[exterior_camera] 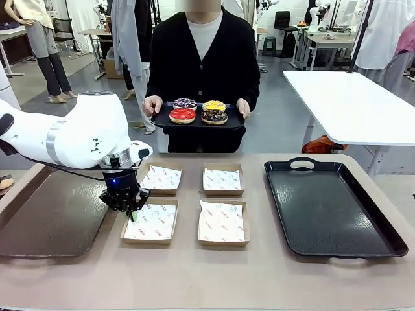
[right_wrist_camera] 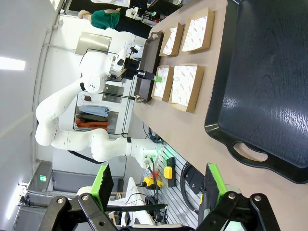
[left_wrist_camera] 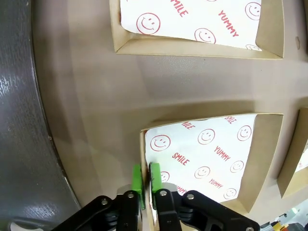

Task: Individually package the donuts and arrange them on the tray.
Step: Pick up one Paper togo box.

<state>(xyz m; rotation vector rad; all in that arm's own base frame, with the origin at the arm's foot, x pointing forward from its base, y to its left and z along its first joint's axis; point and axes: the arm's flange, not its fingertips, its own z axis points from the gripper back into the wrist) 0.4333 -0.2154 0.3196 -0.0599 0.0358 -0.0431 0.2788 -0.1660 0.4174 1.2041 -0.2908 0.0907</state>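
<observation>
We pinch the 7 o'clock box by its wall with our left fingers; right fingers stand wide. Four donuts sit at 12 o'clock on the person's platter, none packaged yet, and the 3 o'clock tray on the bench is unfilled.

Mostly matt surfaces, with a few glossy ones among them.
The cardboard box is matt brown, lined with smooth white paper printed in red. The table is dull beige. The large tray is black with a pebbled sheen. The donuts carry glossy icing. The left arm has a smooth white shell. The left gripper is matt black with bright green pads.
</observation>
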